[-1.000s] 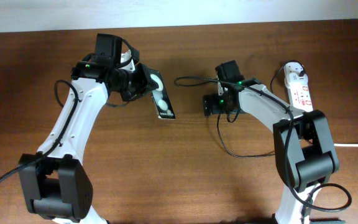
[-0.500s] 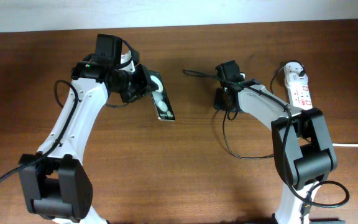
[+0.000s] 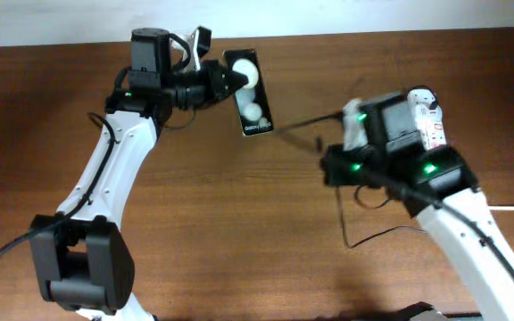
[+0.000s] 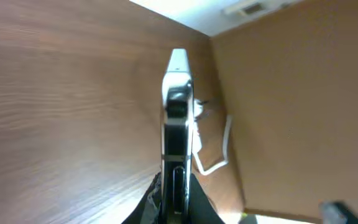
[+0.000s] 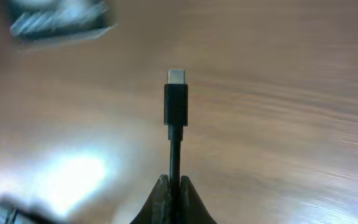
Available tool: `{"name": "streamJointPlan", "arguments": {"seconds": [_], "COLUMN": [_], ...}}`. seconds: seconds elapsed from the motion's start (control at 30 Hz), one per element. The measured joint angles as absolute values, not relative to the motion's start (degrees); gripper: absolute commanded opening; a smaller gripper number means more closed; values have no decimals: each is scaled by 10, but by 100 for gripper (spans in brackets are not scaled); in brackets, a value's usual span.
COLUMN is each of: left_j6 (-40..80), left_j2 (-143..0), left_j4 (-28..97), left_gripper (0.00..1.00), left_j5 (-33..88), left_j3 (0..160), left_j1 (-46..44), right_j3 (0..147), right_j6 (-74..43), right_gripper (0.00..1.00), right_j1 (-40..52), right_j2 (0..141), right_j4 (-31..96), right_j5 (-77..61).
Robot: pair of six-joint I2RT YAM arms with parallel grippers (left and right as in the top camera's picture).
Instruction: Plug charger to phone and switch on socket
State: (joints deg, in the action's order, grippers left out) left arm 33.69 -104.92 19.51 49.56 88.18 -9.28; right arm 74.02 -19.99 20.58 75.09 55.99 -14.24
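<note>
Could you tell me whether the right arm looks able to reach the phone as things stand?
Probably yes: the left hand holds the phone, and only open space shows between it and the charger tip gripped in the right hand.

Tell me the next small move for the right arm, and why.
Probably ease the right gripper toward the phone, lining the charger tip up with the phone's free end. The left gripper holds the phone by its other end, the tip juts out ahead of the right gripper, and the overhead view shows a gap between them.
</note>
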Motion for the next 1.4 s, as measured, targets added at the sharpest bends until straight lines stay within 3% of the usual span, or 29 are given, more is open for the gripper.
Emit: {"name": "streamJointPlan", "arguments": {"seconds": [0.1, 0.23, 0.43, 1.4], "left_j6": [362, 374, 419, 463], "left_j2": [-1058, -1058, -1058, -1058], "left_j4": [130, 126, 126, 123], "left_gripper": [0, 0, 0, 0], "left_j5": [594, 649, 656, 646], "left_j3": [881, 881, 881, 881], "left_j1": [-93, -85, -75, -66], "right_j3": [699, 688, 686, 681], "right_j6": [-194, -206, -273, -270], "right_gripper": [4, 4, 4, 4], "right_j1": [330, 376, 380, 399], "right_j2": [752, 752, 752, 779], "right_j4": [465, 389, 376, 326], "right_j5": [-145, -87, -25, 11]}}
